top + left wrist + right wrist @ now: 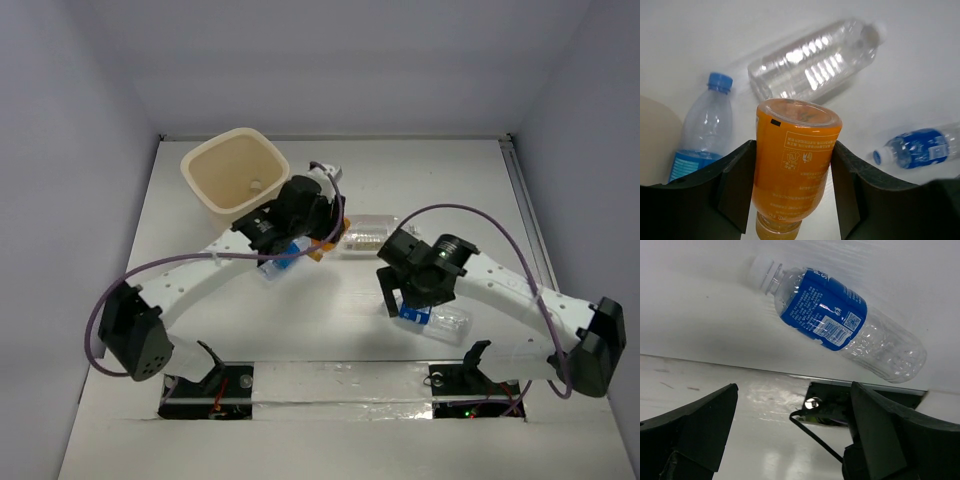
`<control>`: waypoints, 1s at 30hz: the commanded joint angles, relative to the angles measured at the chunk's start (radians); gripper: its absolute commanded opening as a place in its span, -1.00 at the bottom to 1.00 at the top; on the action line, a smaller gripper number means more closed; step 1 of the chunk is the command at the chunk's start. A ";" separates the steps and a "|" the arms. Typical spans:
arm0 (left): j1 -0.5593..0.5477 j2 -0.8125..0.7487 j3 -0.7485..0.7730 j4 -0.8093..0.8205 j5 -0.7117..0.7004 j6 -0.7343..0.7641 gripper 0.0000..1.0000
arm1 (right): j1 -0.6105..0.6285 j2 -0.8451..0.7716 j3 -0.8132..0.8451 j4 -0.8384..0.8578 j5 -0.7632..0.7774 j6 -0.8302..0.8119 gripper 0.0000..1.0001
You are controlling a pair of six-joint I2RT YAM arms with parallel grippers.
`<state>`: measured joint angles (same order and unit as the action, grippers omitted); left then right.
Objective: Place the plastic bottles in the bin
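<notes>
Jaws of our left gripper clamp the orange bottle; on our right gripper they stand wide. Its smooth plastic could slip short of the bin.

- I see the orange bottle as glossy, translucent plastic.
- The large bottle is clear, ribbed plastic throwing bright glare.
- The blue-label bottle has thin, dimpled clear plastic and a shiny film label.
- The bin looks like smooth, cream plastic, fairly matt.
- The left fingers and right fingers read to me as matt black plastic.
- The table is matt white; its near strip shines.
</notes>
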<state>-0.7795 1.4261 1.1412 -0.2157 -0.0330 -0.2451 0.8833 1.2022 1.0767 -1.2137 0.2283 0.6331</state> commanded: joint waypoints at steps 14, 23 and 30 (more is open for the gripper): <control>0.347 -0.233 0.362 -0.077 0.257 -0.055 -0.55 | -0.015 0.382 0.127 -0.001 -0.060 -0.309 1.00; 0.394 -0.227 0.450 -0.039 0.317 -0.083 -0.56 | -0.055 0.536 0.181 -0.043 0.063 -0.248 0.99; 0.427 -0.259 0.419 0.004 0.337 -0.102 -0.57 | -0.064 0.655 0.155 -0.037 0.040 -0.254 0.99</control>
<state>-0.3740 1.2133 1.5555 -0.2882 0.2733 -0.3279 0.8223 1.8133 1.2274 -1.2385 0.2687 0.3706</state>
